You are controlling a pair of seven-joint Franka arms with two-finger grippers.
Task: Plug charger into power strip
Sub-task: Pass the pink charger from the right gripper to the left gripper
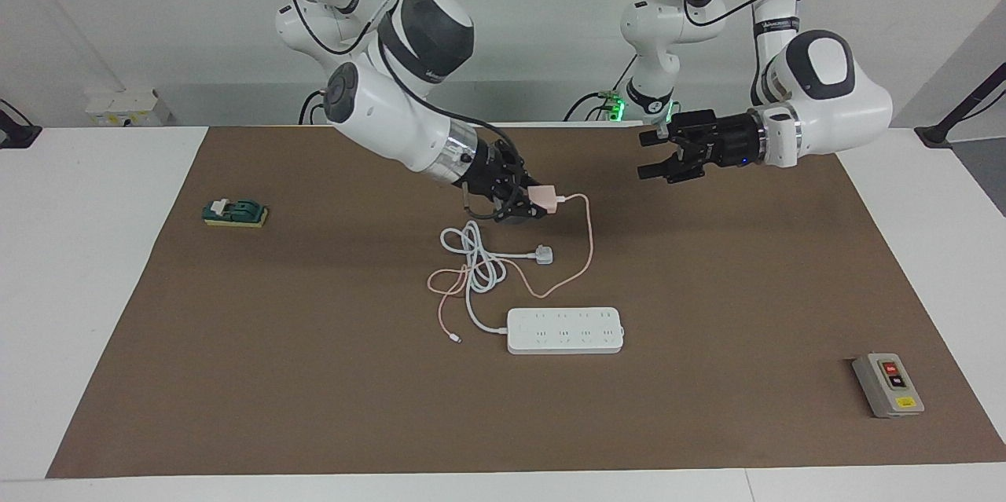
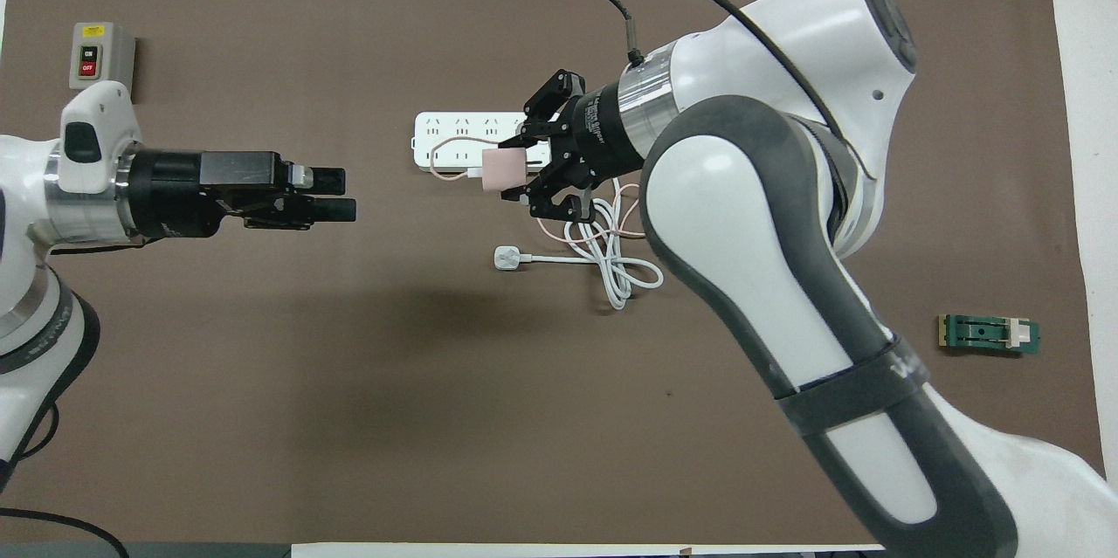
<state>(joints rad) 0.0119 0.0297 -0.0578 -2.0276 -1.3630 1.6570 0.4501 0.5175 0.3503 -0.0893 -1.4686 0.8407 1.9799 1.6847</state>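
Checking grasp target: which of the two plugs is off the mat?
The pink charger, held up by the right gripper. The white three-pin plug lies flat on the mat.

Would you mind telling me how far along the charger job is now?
Done: the right hand has picked up the charger and holds it in the air, its cable trailing to the mat. The left hand is moving, open. Left: carrying it to the power strip and plugging in; no socket is filled.
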